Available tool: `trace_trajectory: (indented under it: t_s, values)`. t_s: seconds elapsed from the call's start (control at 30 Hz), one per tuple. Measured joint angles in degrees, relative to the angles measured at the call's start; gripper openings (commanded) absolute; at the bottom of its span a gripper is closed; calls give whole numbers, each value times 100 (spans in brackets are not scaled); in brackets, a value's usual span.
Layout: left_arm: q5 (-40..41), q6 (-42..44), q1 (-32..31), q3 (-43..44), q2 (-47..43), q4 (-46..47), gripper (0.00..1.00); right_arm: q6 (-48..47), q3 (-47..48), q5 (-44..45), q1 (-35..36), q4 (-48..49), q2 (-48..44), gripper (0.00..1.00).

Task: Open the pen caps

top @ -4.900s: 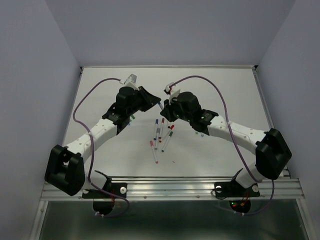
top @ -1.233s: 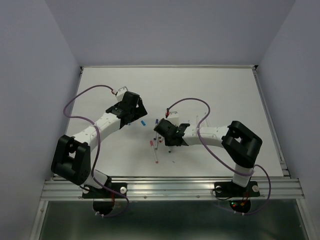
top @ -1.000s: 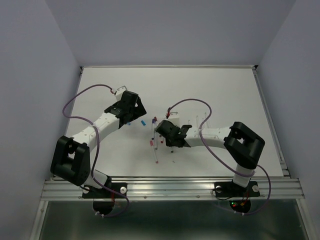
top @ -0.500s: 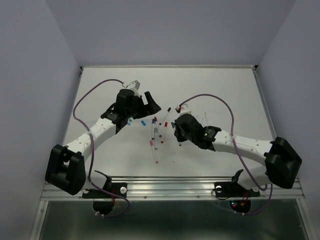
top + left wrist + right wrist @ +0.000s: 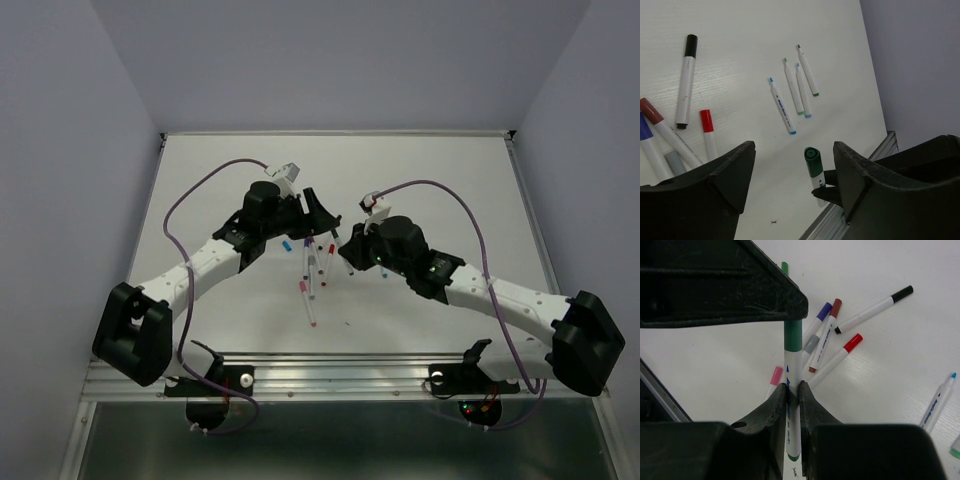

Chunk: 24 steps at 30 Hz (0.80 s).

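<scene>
My right gripper (image 5: 793, 387) is shut on the white barrel of a pen (image 5: 792, 415) held above the table. Its green pen cap (image 5: 813, 160) points toward my left gripper (image 5: 792, 150). That gripper is open, with one finger on each side of the cap and a gap on both sides. In the top view the two grippers meet over the middle, left gripper (image 5: 322, 215) and right gripper (image 5: 346, 246). Below lie capped pens (image 5: 312, 272): black (image 5: 875, 307), red (image 5: 840, 357), purple (image 5: 819, 317), pink (image 5: 775, 377).
Four uncapped pens (image 5: 795, 92) lie side by side on the white table (image 5: 450, 180), beyond the cluster. A loose blue cap (image 5: 288, 242) rests under the left arm. The metal rail (image 5: 340, 375) runs along the near edge.
The left gripper has swung right and its jaws are open. The right gripper has lifted the green-capped pen off the table and brought its cap between the left fingers.
</scene>
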State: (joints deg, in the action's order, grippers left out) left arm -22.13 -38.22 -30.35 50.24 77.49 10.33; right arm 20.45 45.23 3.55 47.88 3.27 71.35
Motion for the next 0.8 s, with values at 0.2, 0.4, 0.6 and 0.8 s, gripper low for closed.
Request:
trace_trajectory:
  t_s: [0.2,0.4,0.6,0.8]
  values:
    - [-44,-109,-107,0,138,107,59,-24,118,-133,-107,136,251,1]
    - [-50,-175,-120,0,254,166,24,-37,205,-232,-146,208,417,1]
    - [-79,-343,-146,4,385,348,0,-39,221,-334,-221,225,533,1]
    - [35,-446,-149,4,452,264,0,-173,225,-1036,-321,238,693,1]
